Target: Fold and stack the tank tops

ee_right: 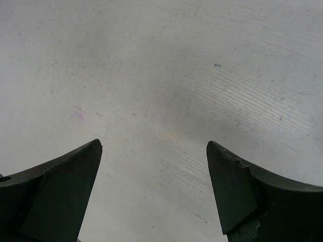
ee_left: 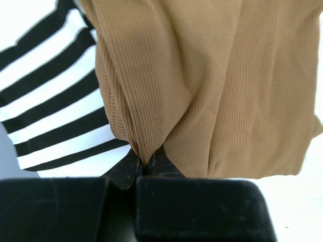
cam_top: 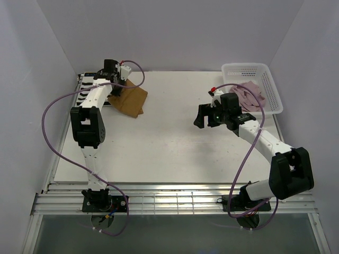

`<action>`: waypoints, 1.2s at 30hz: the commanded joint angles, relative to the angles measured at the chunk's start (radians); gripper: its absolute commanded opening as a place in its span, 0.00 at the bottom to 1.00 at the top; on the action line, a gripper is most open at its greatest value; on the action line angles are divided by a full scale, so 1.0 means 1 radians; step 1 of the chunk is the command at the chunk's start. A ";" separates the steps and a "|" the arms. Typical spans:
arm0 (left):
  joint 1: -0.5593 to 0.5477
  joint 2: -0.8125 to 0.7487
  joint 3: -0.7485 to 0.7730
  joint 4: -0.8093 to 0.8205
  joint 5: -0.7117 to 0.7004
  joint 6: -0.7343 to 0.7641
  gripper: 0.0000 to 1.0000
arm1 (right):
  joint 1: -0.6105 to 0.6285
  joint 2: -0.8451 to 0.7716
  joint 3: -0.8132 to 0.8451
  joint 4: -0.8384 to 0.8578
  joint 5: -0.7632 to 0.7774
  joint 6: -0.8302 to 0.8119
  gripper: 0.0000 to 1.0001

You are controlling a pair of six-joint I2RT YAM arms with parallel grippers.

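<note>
Tank tops (cam_top: 132, 100), three; basket (cam_top: 247, 67), one.

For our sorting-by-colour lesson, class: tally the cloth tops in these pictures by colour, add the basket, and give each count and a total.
black-and-white striped cloth tank top: 1
tan-brown ribbed cloth tank top: 1
pale pink cloth tank top: 1
white plastic mesh basket: 1
Total: 4
</note>
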 commanded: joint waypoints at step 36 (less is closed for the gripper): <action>0.129 -0.111 0.323 0.021 0.040 -0.067 0.00 | -0.005 0.010 0.009 0.003 -0.013 -0.026 0.90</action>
